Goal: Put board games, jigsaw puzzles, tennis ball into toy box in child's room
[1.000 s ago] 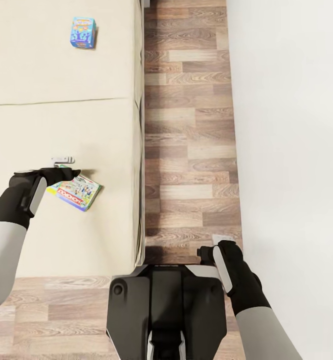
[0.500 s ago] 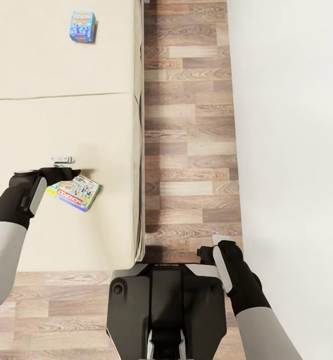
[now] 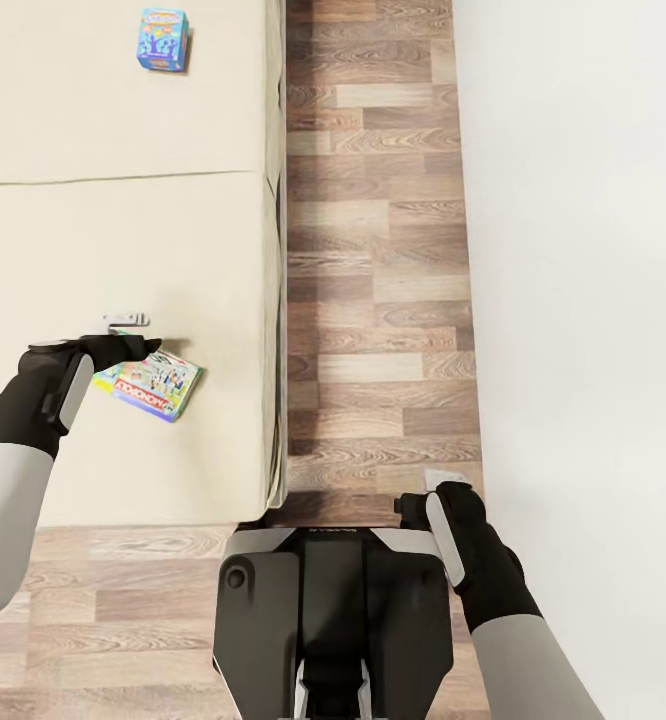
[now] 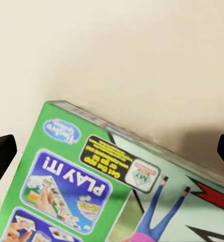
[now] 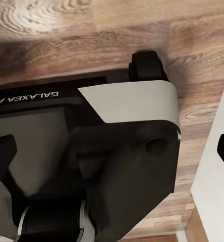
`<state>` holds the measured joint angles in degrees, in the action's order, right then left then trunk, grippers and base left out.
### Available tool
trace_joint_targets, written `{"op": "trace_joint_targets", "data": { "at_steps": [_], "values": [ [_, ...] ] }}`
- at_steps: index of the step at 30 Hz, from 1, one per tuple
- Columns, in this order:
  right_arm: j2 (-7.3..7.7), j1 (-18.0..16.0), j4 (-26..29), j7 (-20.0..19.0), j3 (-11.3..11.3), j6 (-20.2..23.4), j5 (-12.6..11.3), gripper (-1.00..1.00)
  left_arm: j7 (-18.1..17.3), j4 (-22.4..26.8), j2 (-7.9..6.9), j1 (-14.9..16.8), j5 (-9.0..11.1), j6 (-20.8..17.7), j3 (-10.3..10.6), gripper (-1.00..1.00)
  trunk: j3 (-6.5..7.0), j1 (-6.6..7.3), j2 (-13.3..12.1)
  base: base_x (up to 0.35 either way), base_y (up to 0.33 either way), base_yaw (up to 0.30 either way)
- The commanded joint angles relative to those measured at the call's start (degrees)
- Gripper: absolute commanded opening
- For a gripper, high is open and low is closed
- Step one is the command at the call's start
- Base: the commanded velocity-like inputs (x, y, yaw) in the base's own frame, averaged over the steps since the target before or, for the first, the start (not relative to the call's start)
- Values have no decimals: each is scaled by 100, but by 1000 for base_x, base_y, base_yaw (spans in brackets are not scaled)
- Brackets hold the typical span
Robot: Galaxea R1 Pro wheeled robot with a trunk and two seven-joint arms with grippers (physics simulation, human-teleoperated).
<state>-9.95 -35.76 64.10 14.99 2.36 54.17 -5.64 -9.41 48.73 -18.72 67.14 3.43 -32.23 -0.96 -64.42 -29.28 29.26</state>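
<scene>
The left arm reached forward from the head view's left edge, grey upper section leading to a black forearm and wrist, and its left gripper (image 3: 133,335) pointed down with its jaws spread wide; in the left wrist view the two dark fingertips (image 4: 1,156) sat at opposite edges. The right arm hung low beside the robot's dark base (image 3: 333,610), elbow bent, the right gripper (image 3: 418,495) aimed downward, its fingertips (image 5: 1,156) likewise wide apart.
</scene>
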Motion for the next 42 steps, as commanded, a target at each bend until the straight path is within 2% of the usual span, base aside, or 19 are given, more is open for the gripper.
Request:
{"op": "trace_joint_targets", "data": {
  "at_steps": [1,23,42],
  "values": [
    [-4,-1,6,47,9,14,-60,100,-10,5,0,1,35,-37,-10,100,-5,-2,7,-73,-1,0],
    [-4,8,6,44,10,14,-60,100,-8,5,-8,1,-7,-36,-10,100,-5,-2,7,-142,21,0],
    [-4,16,-8,46,10,-95,-60,100,0,-27,-104,1,-10,81,-2,100,-5,-2,7,-87,14,0]
  ]
}}
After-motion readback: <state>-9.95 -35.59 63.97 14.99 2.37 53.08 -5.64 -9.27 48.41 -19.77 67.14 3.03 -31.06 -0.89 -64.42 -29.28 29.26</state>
